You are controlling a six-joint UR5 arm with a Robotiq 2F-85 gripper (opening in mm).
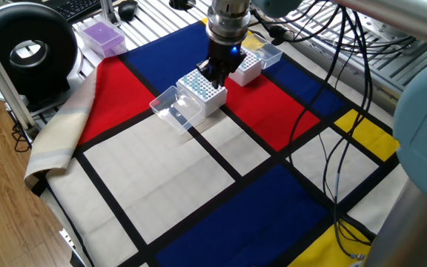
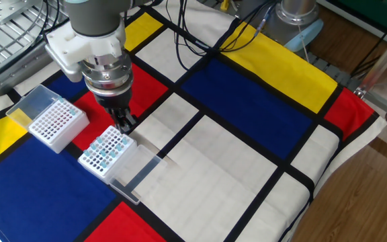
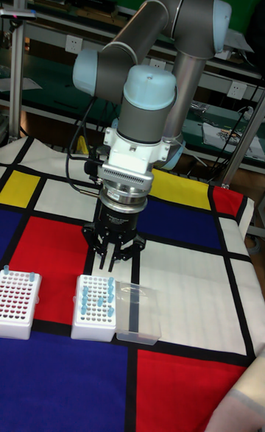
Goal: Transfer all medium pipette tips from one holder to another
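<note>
A white rack (image 1: 202, 90) (image 2: 105, 152) (image 3: 96, 305) holds several pale blue medium pipette tips (image 2: 110, 149) (image 3: 98, 294). A second white rack (image 1: 245, 68) (image 2: 54, 123) (image 3: 16, 301) stands beside it, its holes mostly bare. My gripper (image 1: 215, 73) (image 2: 125, 124) (image 3: 112, 261) points straight down, just above the edge of the tip-filled rack that faces my base. Its fingers stand very close together. Whether a gap or a tip lies between them is too small to see.
A clear lid (image 1: 173, 107) (image 2: 134, 172) (image 3: 137, 314) lies hinged open beside the tip-filled rack, and another clear lid (image 1: 270, 53) (image 2: 31, 104) beside the second rack. A purple box (image 1: 101, 35) and a black round device (image 1: 27, 52) sit off the checked cloth. Cables (image 1: 332, 89) trail across it.
</note>
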